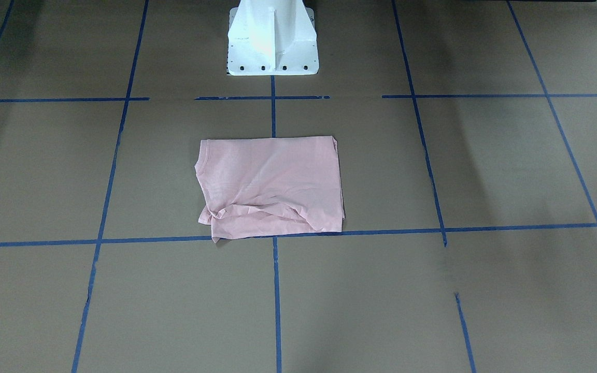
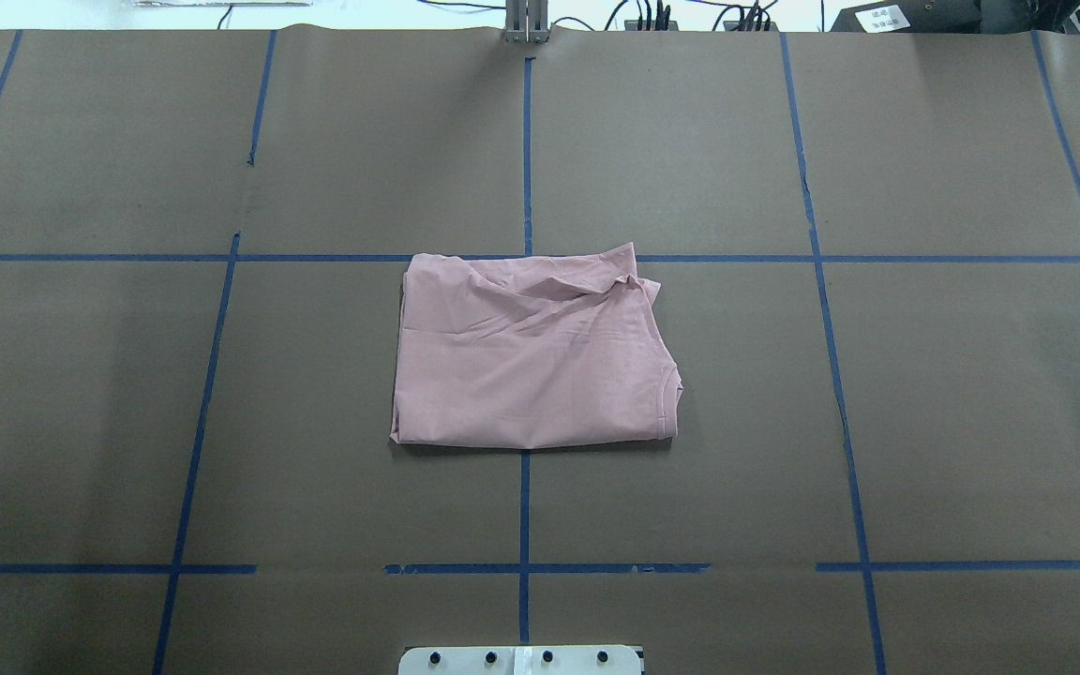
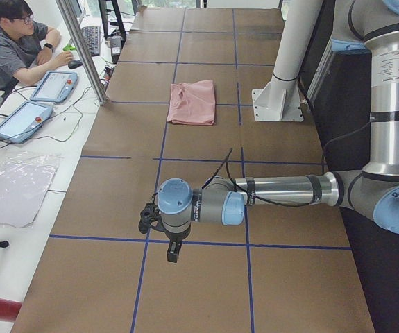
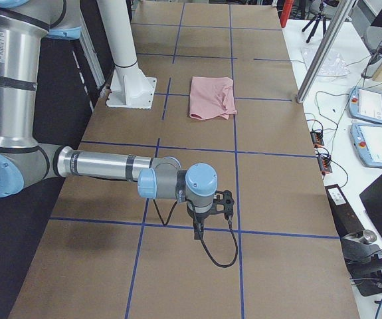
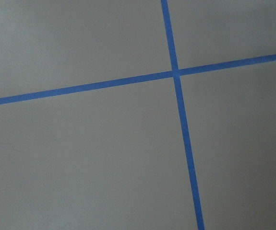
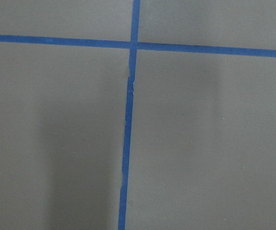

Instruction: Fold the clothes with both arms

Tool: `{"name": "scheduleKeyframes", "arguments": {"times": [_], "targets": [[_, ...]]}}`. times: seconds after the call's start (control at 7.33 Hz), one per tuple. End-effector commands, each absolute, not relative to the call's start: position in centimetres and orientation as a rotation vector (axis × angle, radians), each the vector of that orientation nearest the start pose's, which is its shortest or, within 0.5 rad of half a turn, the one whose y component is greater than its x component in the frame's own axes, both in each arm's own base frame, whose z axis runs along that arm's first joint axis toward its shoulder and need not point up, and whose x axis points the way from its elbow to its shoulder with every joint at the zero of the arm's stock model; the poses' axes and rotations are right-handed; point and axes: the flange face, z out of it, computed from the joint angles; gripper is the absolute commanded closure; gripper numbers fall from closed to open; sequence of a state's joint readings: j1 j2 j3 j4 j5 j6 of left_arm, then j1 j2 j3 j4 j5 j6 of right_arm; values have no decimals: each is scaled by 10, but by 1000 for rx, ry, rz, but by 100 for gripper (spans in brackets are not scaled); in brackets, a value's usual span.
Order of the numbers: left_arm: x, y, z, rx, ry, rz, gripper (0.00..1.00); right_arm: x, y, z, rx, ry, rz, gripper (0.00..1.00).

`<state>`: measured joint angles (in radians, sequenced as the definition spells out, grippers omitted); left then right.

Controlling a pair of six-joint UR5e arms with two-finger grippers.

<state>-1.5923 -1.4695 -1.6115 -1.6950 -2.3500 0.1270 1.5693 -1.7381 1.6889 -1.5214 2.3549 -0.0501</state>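
T-shirt [image 2: 531, 356], a folded rectangle, at centre of table [image 2: 784, 422]

The T-shirt [image 2: 531, 361] lies at the centre of the table [image 2: 971, 422] in the overhead view, across the middle tape line [image 2: 524, 525], with the pedestal [image 2: 521, 659] at the bottom edge below it. In the side views, the left arm [image 3: 282, 191] and the right arm [image 4: 104, 164] each stretch across the lower frame, well apart from the shirt in the upper middle.
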Motion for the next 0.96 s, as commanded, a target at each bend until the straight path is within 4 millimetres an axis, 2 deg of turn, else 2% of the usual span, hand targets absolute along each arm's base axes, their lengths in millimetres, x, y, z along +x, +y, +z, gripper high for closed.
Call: {"name": "scheduleKeyframes", "arguments": {"times": [0.0,0.82], "targets": [[-73,-451,674,117,773,123,0,62,-419,673,16,-782,-48,0],[-72,-457,665,135,773,131,0,63,-417,678,7,-781,-47,0]]}}
